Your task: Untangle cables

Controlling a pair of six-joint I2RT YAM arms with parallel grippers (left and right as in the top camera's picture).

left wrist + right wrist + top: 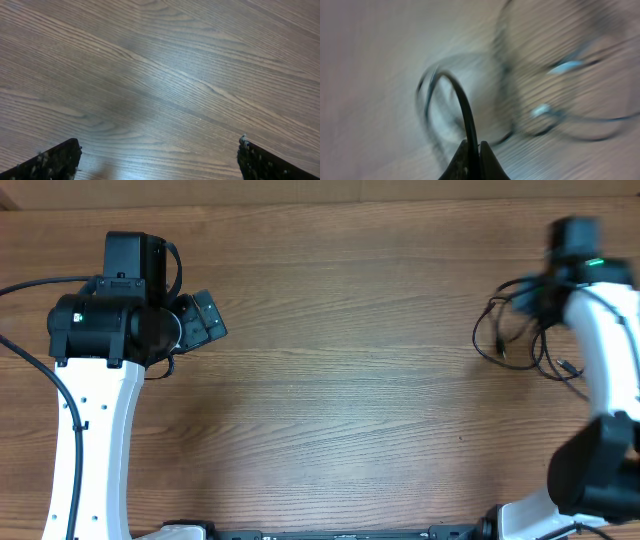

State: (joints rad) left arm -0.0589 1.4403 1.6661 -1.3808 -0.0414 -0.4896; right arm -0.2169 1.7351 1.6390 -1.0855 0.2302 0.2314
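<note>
The cables [520,330] are thin black cords looped together at the far right of the wooden table. My right gripper [545,295] is over the bundle, blurred in the overhead view. In the right wrist view my right gripper [474,150] is shut on one black cable [462,107] that arches up from between the fingertips. The other loops and pale plug ends [565,66] lie blurred beyond it. My left gripper [205,320] is at the far left, away from the cables. In the left wrist view it [159,155] is open over bare wood, with nothing between the fingers.
The wooden table [340,380] spans the whole view. The thick black cable of the left arm [30,285] runs off the left edge. The base of the right arm [590,470] stands at the near right.
</note>
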